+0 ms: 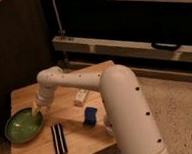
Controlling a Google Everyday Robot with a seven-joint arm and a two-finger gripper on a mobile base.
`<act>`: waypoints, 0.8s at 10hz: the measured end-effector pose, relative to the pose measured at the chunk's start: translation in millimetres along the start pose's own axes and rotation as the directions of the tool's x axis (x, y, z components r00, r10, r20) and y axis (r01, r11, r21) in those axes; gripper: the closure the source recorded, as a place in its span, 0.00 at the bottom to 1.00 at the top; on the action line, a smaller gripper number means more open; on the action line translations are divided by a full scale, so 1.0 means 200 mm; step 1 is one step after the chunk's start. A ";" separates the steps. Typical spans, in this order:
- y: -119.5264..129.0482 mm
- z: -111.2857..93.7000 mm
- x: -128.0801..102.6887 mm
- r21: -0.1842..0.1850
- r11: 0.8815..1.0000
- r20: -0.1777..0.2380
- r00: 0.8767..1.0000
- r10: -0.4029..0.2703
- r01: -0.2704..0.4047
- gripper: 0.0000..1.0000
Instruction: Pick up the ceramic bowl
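Observation:
The ceramic bowl is round, shallow and glossy green with a darker rim. It sits at the front left of the wooden table. My white arm reaches left across the table and bends down. My gripper is at the bowl's far right rim, with its tips at or just over the rim.
A black rectangular block lies just right of the bowl near the table's front edge. A blue object stands mid-table. A small white object lies behind it. A dark wall is on the left, a shelf unit behind, and cables at the right.

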 end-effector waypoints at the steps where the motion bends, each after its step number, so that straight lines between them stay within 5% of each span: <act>1: 0.02 0.01 0.00 -0.007 1.000 0.014 1.000 0.007 -0.007 0.44; 7: 0.05 0.15 0.06 0.016 1.000 0.048 0.999 -0.015 0.015 0.45; 8: 0.04 0.16 0.07 0.026 0.999 0.051 0.998 -0.029 0.027 0.53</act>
